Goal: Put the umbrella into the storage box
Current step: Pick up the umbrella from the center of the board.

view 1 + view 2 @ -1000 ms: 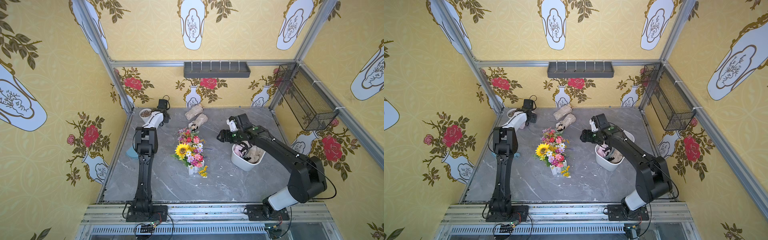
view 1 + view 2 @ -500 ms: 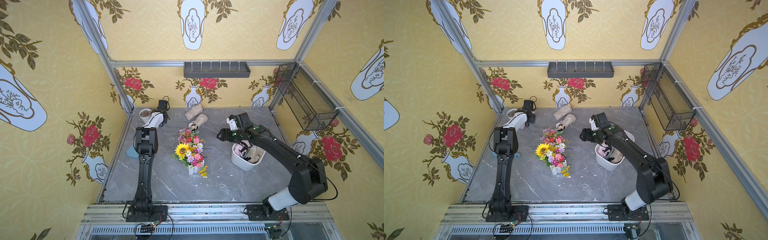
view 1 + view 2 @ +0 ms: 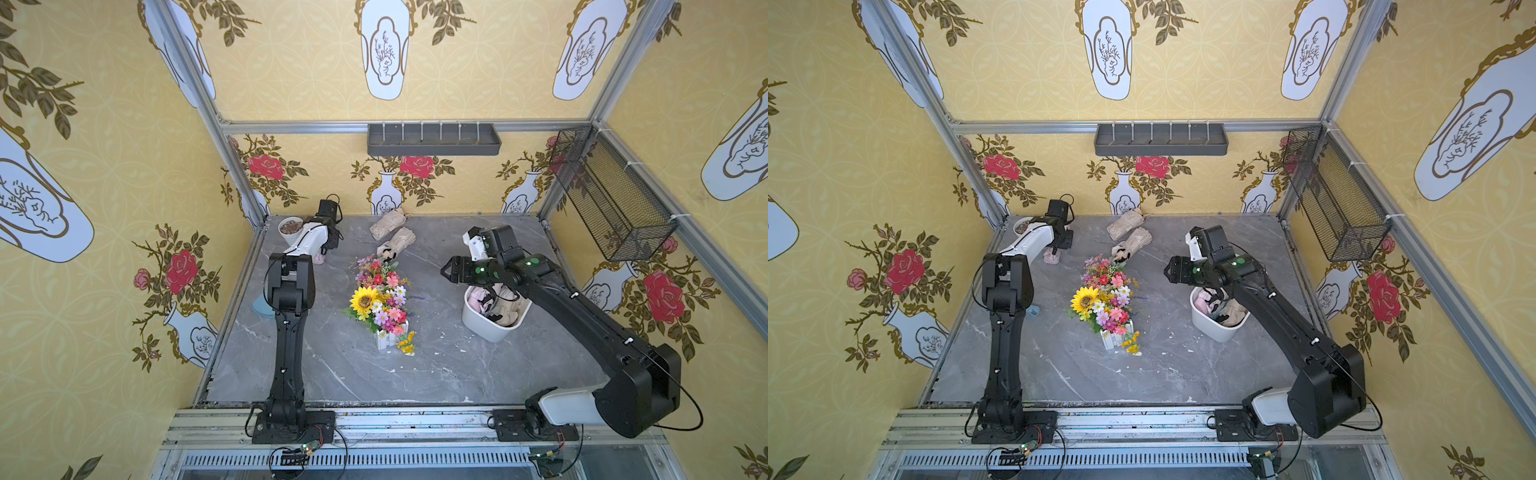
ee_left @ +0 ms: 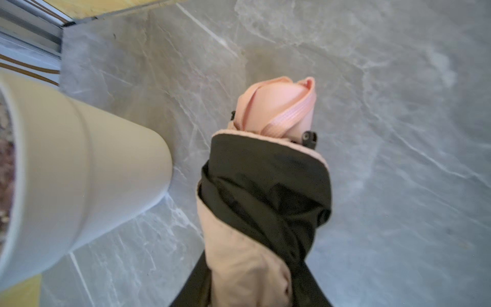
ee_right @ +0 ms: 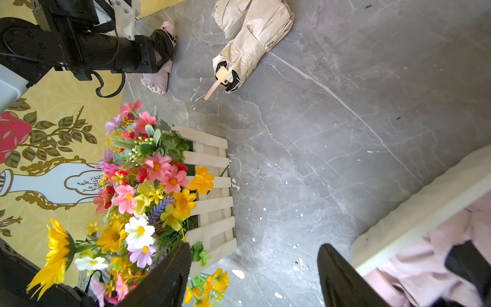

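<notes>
1. Left wrist view: the pink umbrella (image 4: 263,191) is seen lying on the grey counter (image 4: 398,133), just beside the small round white pot (image 4: 87,170). Its strapped handle end points away from the camera, and the jaws themselves are only partly shown here.
2. From the right wrist view, the left gripper (image 5: 162,49) is caught straddling that umbrella near its middle. The jaws are pressed onto the fabric.
3. On the other side, the right gripper (image 5: 253,279) is held with its jaws spread and nothing between them, hovering just beside the rim of the storage box (image 3: 484,326).
4. The box is seen well apart from the umbrella, with the flower arrangement (image 3: 380,299) standing between them. Pink and beige folded fabric is already lying inside the box.
5. The step in hand is judged to be the grasp. A firm squeeze on the bundle's middle is called for, since loose canopy folds can be expected to slip. The lift is best made straight up so that the pot is not knocked.
6. The carry is best routed above the flowers, or a handover could be arranged. Release is to be made only once the umbrella is over the box's opening.
</notes>
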`<state>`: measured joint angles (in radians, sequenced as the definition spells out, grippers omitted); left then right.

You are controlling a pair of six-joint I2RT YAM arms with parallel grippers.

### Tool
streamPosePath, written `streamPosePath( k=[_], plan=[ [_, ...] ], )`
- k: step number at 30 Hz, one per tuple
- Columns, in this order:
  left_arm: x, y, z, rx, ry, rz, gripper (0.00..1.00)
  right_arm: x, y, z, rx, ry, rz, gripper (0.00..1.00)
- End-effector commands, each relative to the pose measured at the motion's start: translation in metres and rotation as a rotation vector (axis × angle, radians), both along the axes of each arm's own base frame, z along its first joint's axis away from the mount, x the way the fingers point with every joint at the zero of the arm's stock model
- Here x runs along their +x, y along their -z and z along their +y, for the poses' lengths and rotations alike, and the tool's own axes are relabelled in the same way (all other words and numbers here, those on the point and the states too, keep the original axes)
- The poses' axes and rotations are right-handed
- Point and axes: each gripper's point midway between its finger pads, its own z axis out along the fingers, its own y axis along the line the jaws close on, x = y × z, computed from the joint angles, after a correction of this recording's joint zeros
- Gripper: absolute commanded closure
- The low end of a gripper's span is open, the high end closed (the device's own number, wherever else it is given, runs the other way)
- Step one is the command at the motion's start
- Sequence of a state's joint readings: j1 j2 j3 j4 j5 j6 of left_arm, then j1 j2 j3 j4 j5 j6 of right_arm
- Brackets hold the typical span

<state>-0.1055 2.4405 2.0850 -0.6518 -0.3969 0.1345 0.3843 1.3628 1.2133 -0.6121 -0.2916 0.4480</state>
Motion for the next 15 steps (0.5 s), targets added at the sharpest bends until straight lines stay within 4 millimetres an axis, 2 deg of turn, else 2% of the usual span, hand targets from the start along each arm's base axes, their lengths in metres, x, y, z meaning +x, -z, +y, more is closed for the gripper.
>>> streamPosePath(
  k=[1, 5, 8, 12, 15],
  plan=[
    [-0.02, -0.005, -0.021, -0.13, -0.022, 0.035, 0.7, -0.008, -0.001, -0.003, 0.001, 0.015, 0.021, 0.21],
    [-0.036, -0.019, -0.042, -0.257, 0.013, 0.042, 0.79, -0.019, -0.007, 0.0, 0.036, -0.005, 0.048, 0.19],
    [-0.049, -0.031, -0.049, -0.308, 0.029, 0.052, 0.84, -0.026, -0.014, 0.002, 0.068, -0.011, 0.047, 0.19],
    [-0.06, -0.066, -0.062, -0.393, 0.057, 0.014, 0.83, -0.033, -0.021, 0.005, 0.096, -0.027, 0.045, 0.19],
    [-0.067, -0.105, -0.075, -0.484, 0.085, -0.048, 0.85, -0.035, -0.024, 0.011, 0.123, -0.057, 0.059, 0.18]
  ],
)
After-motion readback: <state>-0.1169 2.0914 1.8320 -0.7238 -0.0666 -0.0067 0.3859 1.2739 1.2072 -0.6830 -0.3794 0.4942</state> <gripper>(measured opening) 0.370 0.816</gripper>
